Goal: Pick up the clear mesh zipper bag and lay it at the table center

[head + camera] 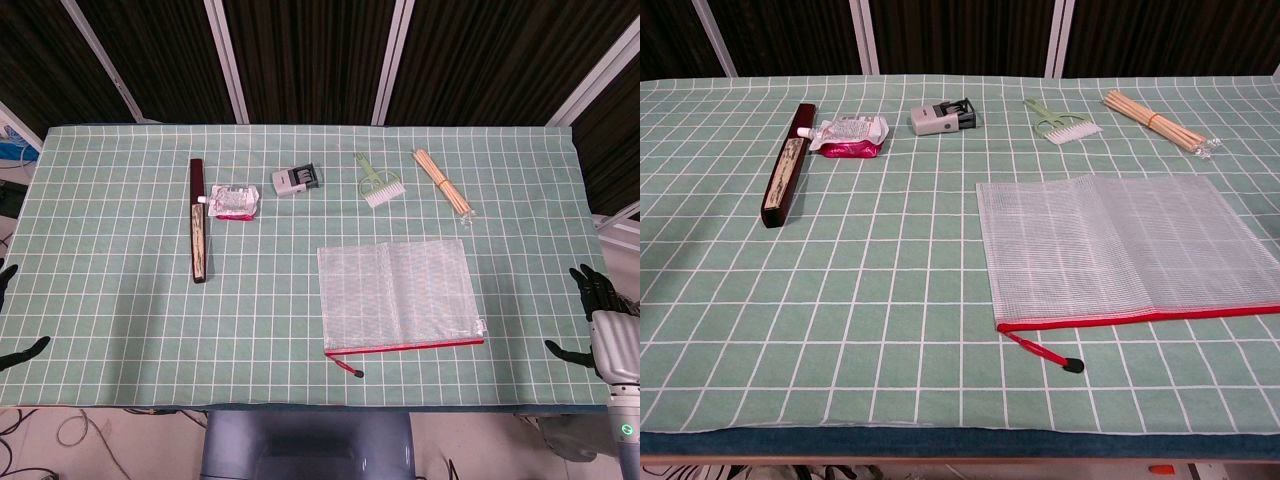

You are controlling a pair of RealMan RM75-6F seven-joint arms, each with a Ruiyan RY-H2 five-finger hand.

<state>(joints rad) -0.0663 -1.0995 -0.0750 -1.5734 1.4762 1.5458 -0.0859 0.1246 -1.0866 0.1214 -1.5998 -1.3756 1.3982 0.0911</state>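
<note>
From the head view we see the green checked table cloth (120, 330) with the zipper bag (398, 296) lying flat, a little toward four o'clock of the table's middle. Its red zipper edge runs along the near side, and the pull tab sticks out at the bag's seven o'clock corner. Across the far half we find a row of things: a dark long box (199, 220) at ten o'clock, a pink and white tube (232, 202) just beside it, a small grey stamp (298, 179) near twelve o'clock, a green brush (376, 182) toward one o'clock, and a bundle of wooden sticks (442, 181) further toward two o'clock. Our left hand (14, 318) shows only as dark fingertips at the nine o'clock edge of the frame, spread and holding nothing. Our right hand (600, 322) sits at the four o'clock edge, above the cloth's right side, fingers apart and empty, well apart from the bag.

From the chest view we see the bag (1120, 246) filling the three o'clock side, flat on the cloth (840, 330), its red edge nearest us. The box (788, 165), tube (848, 135), stamp (940, 118), brush (1064, 122) and sticks (1158, 124) line the far side. Neither hand shows here
</note>
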